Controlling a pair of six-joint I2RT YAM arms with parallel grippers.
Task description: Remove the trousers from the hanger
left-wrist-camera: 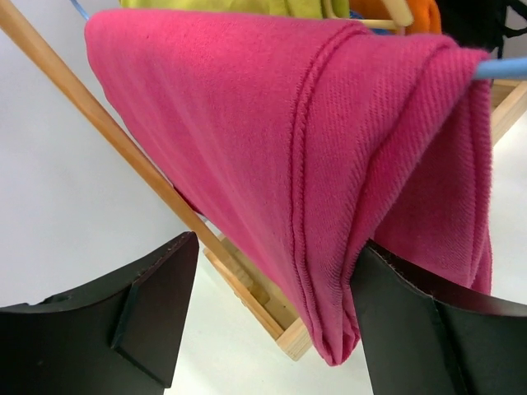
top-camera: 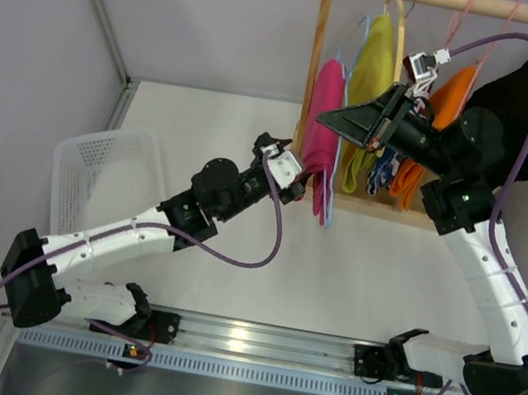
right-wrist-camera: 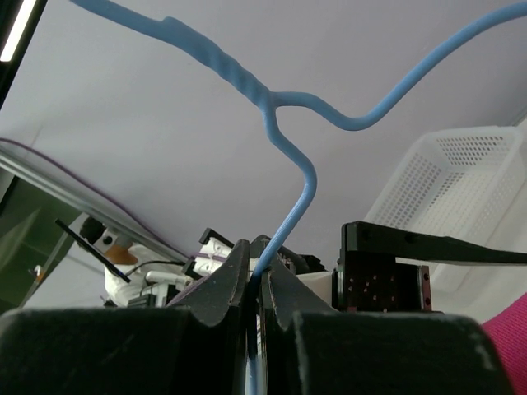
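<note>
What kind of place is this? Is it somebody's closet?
Probably a robot lab, not a closet: a left arm and right arm bolted to a white table, beside a wooden clothes rack and a white basket.

The white table [top-camera: 362,275] bears a white basket [top-camera: 107,166] and a wooden rack [top-camera: 321,25].

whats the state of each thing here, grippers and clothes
left gripper: open, jaws either side of the pink trousers' low edge
right gripper: shut on the hanger
pink trousers: draped over the hanger, not yet off
green trousers: hanging on the rack
</note>
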